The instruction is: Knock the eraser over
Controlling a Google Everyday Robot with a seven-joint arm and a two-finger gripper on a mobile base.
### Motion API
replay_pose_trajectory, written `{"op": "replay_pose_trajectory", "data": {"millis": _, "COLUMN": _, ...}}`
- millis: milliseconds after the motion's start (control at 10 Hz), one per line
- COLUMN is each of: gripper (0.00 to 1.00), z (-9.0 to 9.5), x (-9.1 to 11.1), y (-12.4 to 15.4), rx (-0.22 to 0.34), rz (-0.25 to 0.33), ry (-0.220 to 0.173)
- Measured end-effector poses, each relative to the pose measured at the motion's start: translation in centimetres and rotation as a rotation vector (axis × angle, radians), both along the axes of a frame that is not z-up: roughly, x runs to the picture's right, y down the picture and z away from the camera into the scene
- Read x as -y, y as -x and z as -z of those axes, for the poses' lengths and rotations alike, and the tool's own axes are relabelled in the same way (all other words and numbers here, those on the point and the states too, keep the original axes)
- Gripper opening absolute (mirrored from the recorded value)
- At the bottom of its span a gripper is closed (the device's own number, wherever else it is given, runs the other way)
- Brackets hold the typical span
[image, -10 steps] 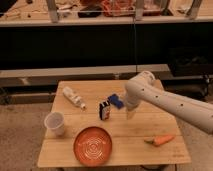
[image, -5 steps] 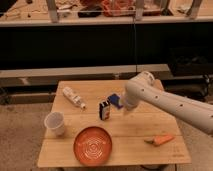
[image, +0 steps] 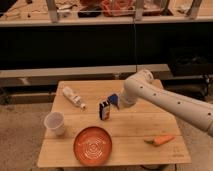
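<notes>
The eraser (image: pixel 104 110) is a small black block with an orange-and-white label. It stands upright near the middle of the wooden table (image: pixel 130 130). My gripper (image: pixel 117 104) is at the end of the white arm (image: pixel 165 102), which reaches in from the right. It sits just right of the eraser, close to its upper part. A flat blue pad (image: pixel 112 98) shows right beside the gripper, behind the eraser.
A clear bottle (image: pixel 74 97) lies on its side at the back left. A white cup (image: pixel 55 123) stands at the left edge. An orange plate (image: pixel 93 145) sits at the front. A carrot (image: pixel 160 140) lies at the front right. Shelving stands behind the table.
The arm's end has shifted slightly left, closer to the eraser. The eraser still stands upright in the same spot.
</notes>
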State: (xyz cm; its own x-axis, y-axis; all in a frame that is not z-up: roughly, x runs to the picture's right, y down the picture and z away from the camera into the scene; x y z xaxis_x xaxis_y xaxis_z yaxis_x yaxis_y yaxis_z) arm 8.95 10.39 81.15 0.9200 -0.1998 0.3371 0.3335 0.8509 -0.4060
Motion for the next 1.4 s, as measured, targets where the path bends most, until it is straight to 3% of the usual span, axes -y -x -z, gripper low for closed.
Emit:
{"op": "replay_pose_trajectory", "data": {"millis": 600, "gripper": 0.02, "z": -1.2, "x": 1.8, "y": 1.5, "rx": 0.036, "rz": 0.014, "ry": -0.015}}
{"op": "replay_pose_trajectory", "data": {"millis": 1400, "gripper": 0.02, "z": -1.0, "x": 2.2, "y": 3.2, "rx": 0.071, "rz": 0.030, "ry": -0.015}}
